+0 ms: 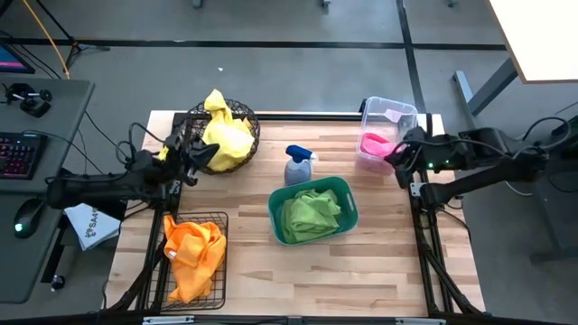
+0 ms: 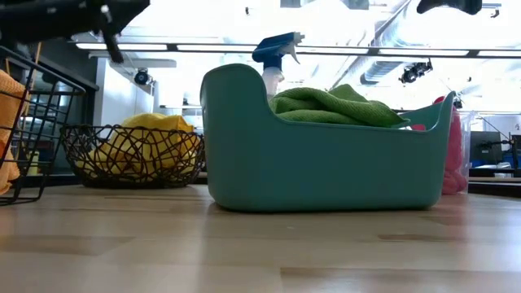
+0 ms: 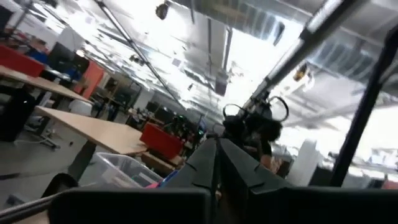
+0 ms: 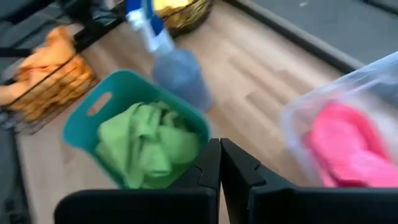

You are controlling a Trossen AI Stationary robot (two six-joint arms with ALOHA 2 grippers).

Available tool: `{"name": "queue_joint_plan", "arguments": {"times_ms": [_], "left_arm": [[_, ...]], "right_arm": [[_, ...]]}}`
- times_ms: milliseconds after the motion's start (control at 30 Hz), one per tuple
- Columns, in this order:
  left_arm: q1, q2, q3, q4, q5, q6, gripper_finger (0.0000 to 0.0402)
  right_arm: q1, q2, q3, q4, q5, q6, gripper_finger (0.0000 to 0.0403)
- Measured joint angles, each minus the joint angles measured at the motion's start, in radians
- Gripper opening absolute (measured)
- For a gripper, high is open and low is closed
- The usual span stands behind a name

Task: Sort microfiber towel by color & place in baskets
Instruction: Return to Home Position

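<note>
Yellow towels [image 1: 224, 134] fill the round dark wire basket [image 1: 246, 122] at the far left. Orange towels [image 1: 192, 253] lie in the rectangular black wire basket [image 1: 218, 226] at the near left. Lime green towels [image 1: 312, 214] sit in the teal tub [image 1: 348, 191] in the middle. A pink towel [image 1: 375, 144] lies in the clear bin [image 1: 390, 113] at the far right. My left gripper [image 1: 209, 153] is shut, raised beside the round basket. My right gripper [image 1: 394, 153] is shut, above the clear bin's near right edge.
A blue-grey spray bottle [image 1: 298, 165] stands between the round basket and the teal tub. Bare wood lies near the front edge and right of the tub [image 1: 397, 244]. A keyboard and mouse sit on a side desk [image 1: 27, 153] to the left.
</note>
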Motion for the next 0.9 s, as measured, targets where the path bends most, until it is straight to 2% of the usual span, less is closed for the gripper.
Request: {"name": "queue_joint_plan", "arguments": {"times_ms": [233, 400, 633, 900], "left_arm": [[0.000, -0.107, -0.164, 0.099, -0.074, -0.069, 0.0001], [-0.010, -0.132, -0.163, 0.023, -0.081, -0.088, 0.0000], [-0.070, -0.131, -0.163, 0.035, -0.108, -0.102, 0.0000], [-0.233, -0.092, -0.163, 0.038, -0.189, -0.062, 0.0000]], "right_arm": [[0.001, -0.065, -0.211, 0.195, -0.146, 0.011, 0.0001], [0.000, -0.098, -0.312, 0.292, -0.177, 0.024, 0.0000], [0.000, -0.138, -0.333, 0.369, -0.204, 0.005, 0.0000], [0.001, -0.172, -0.333, 0.403, -0.203, -0.003, 0.0000]]}}
